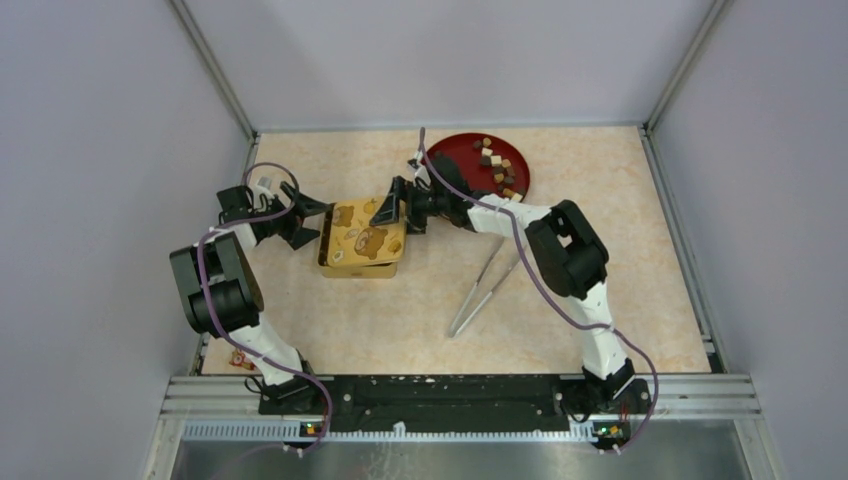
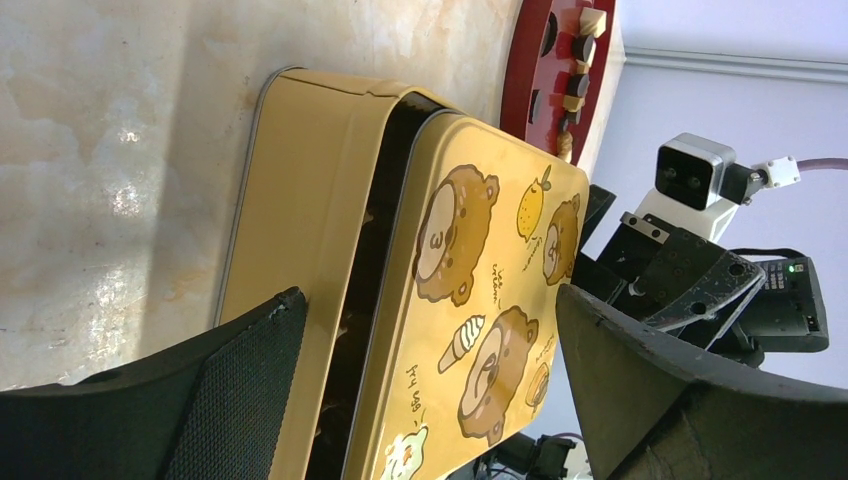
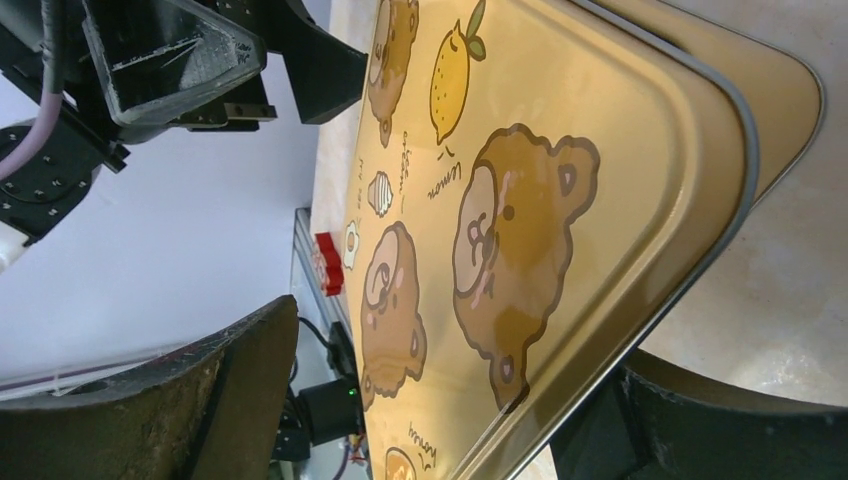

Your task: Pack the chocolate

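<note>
Several small dark, tan and cream chocolate pieces lie on a red plate at the back; they also show in the left wrist view. A yellow tin stands mid-table with its bear-printed lid on top, ajar: the left wrist view shows a dark gap between the base and the lid. My left gripper is open, its jaws straddling the tin's left end. My right gripper is open, its jaws on either side of the lid's right edge.
Metal tongs lie on the table right of the tin, near the right arm. The red plate sits just behind the right gripper. Grey walls close in the table on three sides.
</note>
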